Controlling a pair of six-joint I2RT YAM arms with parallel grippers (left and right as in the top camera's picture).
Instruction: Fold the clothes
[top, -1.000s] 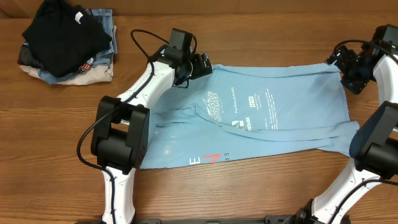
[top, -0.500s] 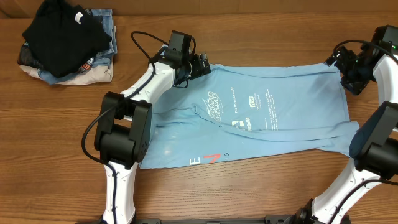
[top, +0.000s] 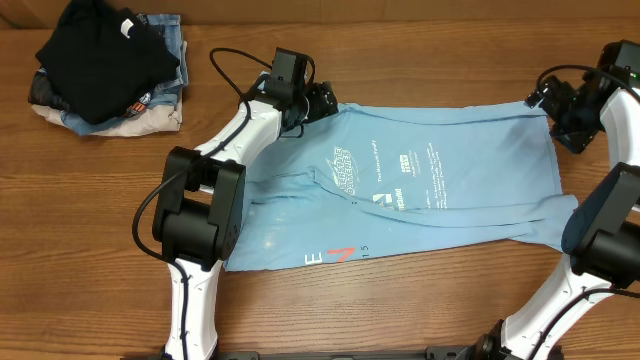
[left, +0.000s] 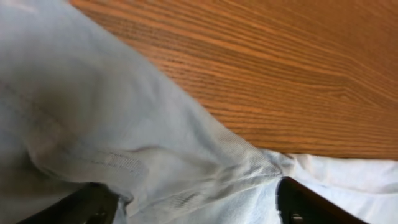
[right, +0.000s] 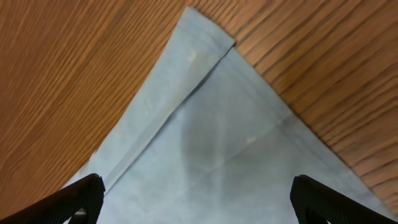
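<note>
The light sky-blue T-shirt (top: 420, 180) lies spread across the table with its lettering up, partly folded lengthwise. My left gripper (top: 322, 102) is open at the shirt's far left corner; in the left wrist view its fingers (left: 193, 202) straddle bunched fabric (left: 124, 143) near the collar seam. My right gripper (top: 560, 118) is open at the shirt's far right corner; in the right wrist view its fingers (right: 199, 199) sit wide apart over the hemmed corner (right: 211, 124), with nothing held.
A pile of folded clothes with a black garment (top: 100, 55) on top of denim and beige pieces (top: 150, 110) sits at the far left of the wooden table (top: 400, 300). Cables run along both arms.
The left gripper has shifted slightly toward the far edge of the shirt. The right arm and the shirt look the same.
</note>
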